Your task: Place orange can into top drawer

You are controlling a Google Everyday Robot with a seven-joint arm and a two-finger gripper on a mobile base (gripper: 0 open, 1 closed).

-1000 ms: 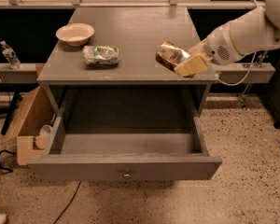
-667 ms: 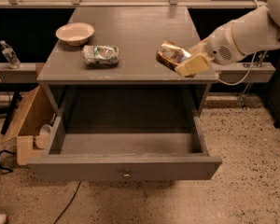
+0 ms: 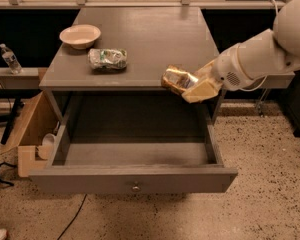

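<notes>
While jaws pinch dented shiny orange can, gripper hovers above right rear of shallow grey top drawer.

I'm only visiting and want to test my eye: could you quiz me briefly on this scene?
1. True or false: the drawer is open.
2. The gripper, at the table's front edge above the drawer, holds: A) bottle B) orange can C) spoon.
3. What lies beside the bowl?
Key: 1 true; 2 B; 3 a green can, on its side.
</notes>
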